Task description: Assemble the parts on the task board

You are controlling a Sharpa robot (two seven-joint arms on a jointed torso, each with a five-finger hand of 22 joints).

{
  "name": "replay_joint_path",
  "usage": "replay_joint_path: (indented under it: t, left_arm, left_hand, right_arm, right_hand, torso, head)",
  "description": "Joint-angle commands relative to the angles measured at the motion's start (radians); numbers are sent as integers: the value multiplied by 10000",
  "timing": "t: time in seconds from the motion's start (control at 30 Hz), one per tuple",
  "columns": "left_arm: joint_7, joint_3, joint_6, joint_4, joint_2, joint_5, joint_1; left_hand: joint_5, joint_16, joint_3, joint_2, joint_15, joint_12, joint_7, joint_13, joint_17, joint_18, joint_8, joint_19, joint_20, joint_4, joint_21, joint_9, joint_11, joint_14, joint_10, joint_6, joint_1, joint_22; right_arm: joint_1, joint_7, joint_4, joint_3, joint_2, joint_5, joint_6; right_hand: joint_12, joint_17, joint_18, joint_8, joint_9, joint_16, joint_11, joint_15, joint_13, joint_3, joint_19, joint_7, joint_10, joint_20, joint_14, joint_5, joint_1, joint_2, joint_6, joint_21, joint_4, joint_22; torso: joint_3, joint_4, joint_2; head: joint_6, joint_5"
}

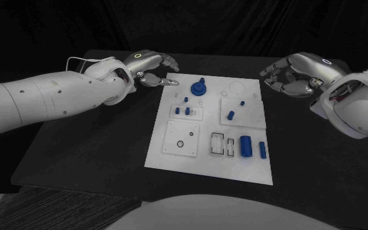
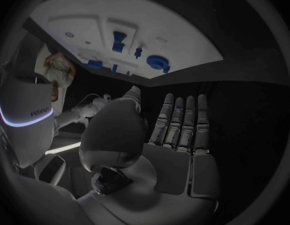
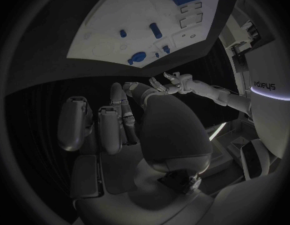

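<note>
The white task board lies in the middle of the black table. At its far end stands a round blue part, with small blue pegs nearer to me and two more on the right plate. A large blue cylinder and a slimmer one lie near the front right. My left hand hovers at the board's far left corner with its fingers apart, holding nothing. My right hand hangs off the far right corner, loosely cupped and holding nothing.
The black table extends well beyond the board on both sides. The left wrist view has the board and round blue part beyond the straight fingers. The right wrist view has the board.
</note>
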Motion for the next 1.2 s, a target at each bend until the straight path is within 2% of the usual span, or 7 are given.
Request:
replay_joint_path:
  t: [0.03,0.1,0.13,0.2,0.37,0.83,1.2]
  left_arm:
    - [2355,5,1569,-58,11,5698,45]
    - [2876,5,2475,-38,8,7595,53]
    - [3073,5,2818,-14,2,8341,56]
    - [3471,4,3483,63,-16,9773,59]
    - [4302,1,4624,278,-65,11831,50]
    - [4871,-3,5477,860,-224,12594,-67]
    - [4734,-3,5692,922,-235,12626,-225]
  left_hand:
    - [556,-2366,-617,466,-9,-750,100,-1033,-2349,-505,-24,-1975,498,-9,-1153,-228,31,-2770,-2316,-650,5,-1096]
    - [534,-3028,-731,508,-29,-1035,82,-1375,-3067,-584,-47,-2528,548,-2,-1168,-276,-31,-3540,-3091,-791,32,-1530]
    - [413,-4090,-1053,641,-89,-1514,-260,-2014,-4332,-678,-67,-4048,571,14,-1438,-594,-376,-4628,-4495,-1991,-43,-4679]
    - [336,-4344,-1322,697,-42,-1597,-361,-2247,-4678,-544,-139,-4238,578,9,-1485,-765,-619,-4830,-4910,-2559,-91,-5510]
    - [-788,-4493,-1443,-17,-185,-1944,-1333,-2779,-4894,-125,-374,-4971,524,21,-1798,-1607,-1547,-4955,-5938,-5573,-794,-10519]
    - [-871,-4493,-1520,710,-667,-2118,-1343,-2852,-4894,311,-494,-4976,-330,17,-1852,-1715,-1544,-4955,-6156,-6879,-1151,-11248]
    - [-172,-4493,-1903,1197,-414,-2096,-1152,-2838,-4894,348,-492,-4966,-4,-2,-1840,-1712,-1161,-4955,-6112,-6855,-373,-11179]
  right_arm:
    - [109,-351,-152,3,156,-875,48]
    - [147,-438,-273,3,282,-1292,233]
    - [158,-472,-331,2,343,-1514,342]
    - [166,-538,-461,2,483,-2113,635]
    - [114,-598,-762,1,800,-3328,1434]
    - [-285,-204,-1318,0,1222,-3810,2164]
    - [-614,141,-1732,0,1583,-3831,2042]
  right_hand:
    - [-776,-140,182,-43,-30,-84,82,144,-623,36,-104,-2,-297,55,160,-75,7,-112,-159,-183,20,1629]
    - [-1789,-309,211,-40,-57,-169,362,387,-1495,55,-226,-127,-823,235,40,-198,49,-208,-390,-398,-1,1584]
    - [-1880,-318,213,-37,-56,-170,387,394,-1596,45,-233,-139,-838,260,31,-225,64,-230,-404,-411,-17,1583]
    - [-2395,-477,254,-44,-68,-252,513,425,-2087,-103,-330,-278,-1210,330,-70,-911,46,-322,-532,-583,-8,1541]
    - [-3039,-943,330,14,-21,-532,379,170,-2904,-1287,-536,-699,-1927,148,-325,-2516,15,-452,-580,-1009,264,1437]
    - [-3064,-1291,376,329,496,-724,343,152,-3730,-2406,-662,-689,-1816,125,-523,-2437,562,-273,163,-1441,738,1384]
    - [-2953,-1359,381,227,688,-746,352,155,-4033,-2399,-640,-607,-1381,126,-544,-1757,1092,-111,96,-1525,765,1389]
  torso:
    - [-6,65,26]
    - [-12,84,29]
    - [-15,76,27]
    - [-6,58,16]
    - [0,50,20]
    - [-82,263,129]
    - [-140,398,247]
  head:
    - [-1,-62]
    - [-1,-58]
    - [-1,-28]
    - [-1,-4]
    - [-1,23]
    - [-1,-295]
    - [-1,-531]
